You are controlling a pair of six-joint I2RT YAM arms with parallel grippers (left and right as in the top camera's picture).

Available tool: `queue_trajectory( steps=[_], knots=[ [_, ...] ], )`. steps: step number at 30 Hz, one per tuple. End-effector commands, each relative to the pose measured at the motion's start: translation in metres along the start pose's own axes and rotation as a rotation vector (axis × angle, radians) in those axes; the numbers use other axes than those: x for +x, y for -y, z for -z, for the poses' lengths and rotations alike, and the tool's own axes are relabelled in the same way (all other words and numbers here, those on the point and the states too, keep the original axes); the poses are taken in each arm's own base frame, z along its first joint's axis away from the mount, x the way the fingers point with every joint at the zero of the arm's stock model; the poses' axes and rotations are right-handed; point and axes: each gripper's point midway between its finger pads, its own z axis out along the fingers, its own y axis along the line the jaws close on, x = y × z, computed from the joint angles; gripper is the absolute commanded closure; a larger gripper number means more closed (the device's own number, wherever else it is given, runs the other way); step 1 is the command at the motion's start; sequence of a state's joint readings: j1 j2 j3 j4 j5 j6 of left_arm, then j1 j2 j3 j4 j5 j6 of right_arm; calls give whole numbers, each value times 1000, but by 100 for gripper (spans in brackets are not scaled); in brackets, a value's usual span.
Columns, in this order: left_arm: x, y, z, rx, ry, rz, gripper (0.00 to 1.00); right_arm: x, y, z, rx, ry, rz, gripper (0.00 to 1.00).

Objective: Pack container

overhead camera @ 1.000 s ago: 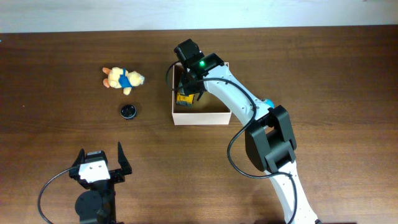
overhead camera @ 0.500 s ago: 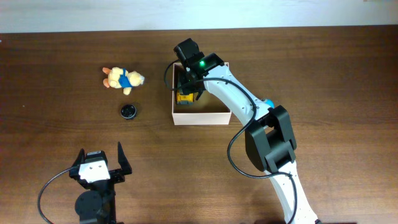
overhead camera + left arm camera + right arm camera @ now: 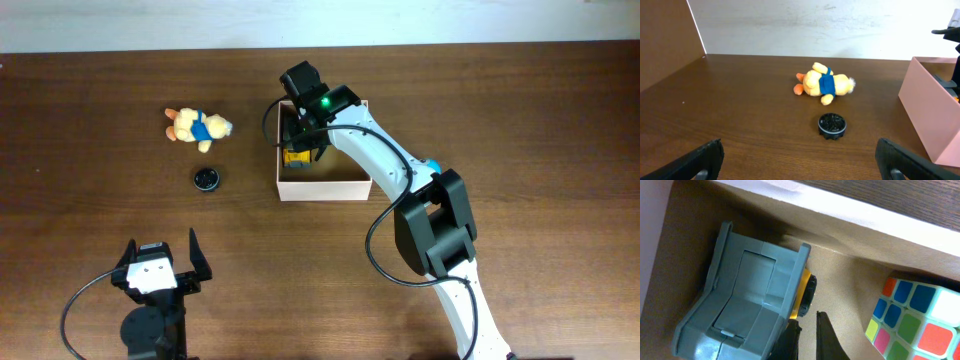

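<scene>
The container [image 3: 322, 187] stood on the dark wooden worktop [image 3: 500, 100], toward its far edge and about midway across. It was a square, open-topped box with thin pale cream walls. From the right wrist its inside [image 3: 850, 280] looked tan under a whitish rim, and from the left wrist its near wall [image 3: 927, 115] took on a pinkish cast. It was much larger than the toys around it.

The right arm [image 3: 385, 160] reached over the far left corner of the box and down into it. The right fingers [image 3: 825, 337] were together, with only a thin slit and bare box floor showing between them. They were just beside a toy truck [image 3: 755, 295] with a grey tipper bed, a yellow body and a black wheel. From overhead the truck's yellow [image 3: 297, 157] showed against the box's left wall. A colour cube [image 3: 912, 320] lay in the box too, near the truck but apart from it.

To the left of the box, well apart from it, a yellow plush [image 3: 197, 126] in a blue top lay on its side. A small black disc [image 3: 206, 178] sat near it on the side closer to the robot. Both rested on the worktop.

The left fingers [image 3: 196, 255] were spread wide apart and held nothing, at the near left of the worktop. In the left wrist view they [image 3: 702, 160] framed the plush [image 3: 824, 85] and disc [image 3: 832, 125] from a distance.
</scene>
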State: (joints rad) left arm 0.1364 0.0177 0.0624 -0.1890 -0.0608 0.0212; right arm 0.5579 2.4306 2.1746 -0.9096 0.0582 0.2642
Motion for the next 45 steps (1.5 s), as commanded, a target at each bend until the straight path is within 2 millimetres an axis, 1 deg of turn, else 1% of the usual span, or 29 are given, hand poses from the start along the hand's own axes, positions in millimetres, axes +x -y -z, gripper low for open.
queue_trajectory(
  steps=[1,3,6,11,17,22,25,29,33,37,38,41,43,45],
  knots=[
    [2,-1,-1,-7,-2,5,1,4,4,-9,12,-14,4,94],
    [2,-1,-1,-7,-2,5,1,3,11,-9,50,-8,3,92],
    [2,-1,-1,-7,-2,6,1,4,16,-9,81,-10,4,92],
    [2,-1,-1,-7,-2,5,1,5,22,-9,94,-14,-1,94],
    [2,-1,-1,-7,-2,5,1,2,34,-7,125,-7,-13,96],
    [2,-1,-1,-7,-2,5,1,-5,43,0,131,0,-30,96],
    [2,-1,-1,-7,-2,5,1,-14,45,10,130,18,-37,96],
    [2,-1,-1,-7,-2,5,1,-27,43,27,123,49,-21,96],
    [2,-1,-1,-7,-2,5,1,-33,42,47,121,52,-22,96],
    [2,-1,-1,-7,-2,5,1,-37,42,77,123,49,-23,96],
    [2,-1,-1,-7,-1,6,1,-39,44,87,125,52,-27,96],
    [2,-1,-1,-7,-2,6,1,-45,63,119,179,81,-111,85],
    [2,-1,-1,-7,-2,5,1,-48,75,139,193,93,-137,71],
    [2,-1,-1,-7,-2,5,1,-44,94,156,212,86,-172,63]
  ],
)
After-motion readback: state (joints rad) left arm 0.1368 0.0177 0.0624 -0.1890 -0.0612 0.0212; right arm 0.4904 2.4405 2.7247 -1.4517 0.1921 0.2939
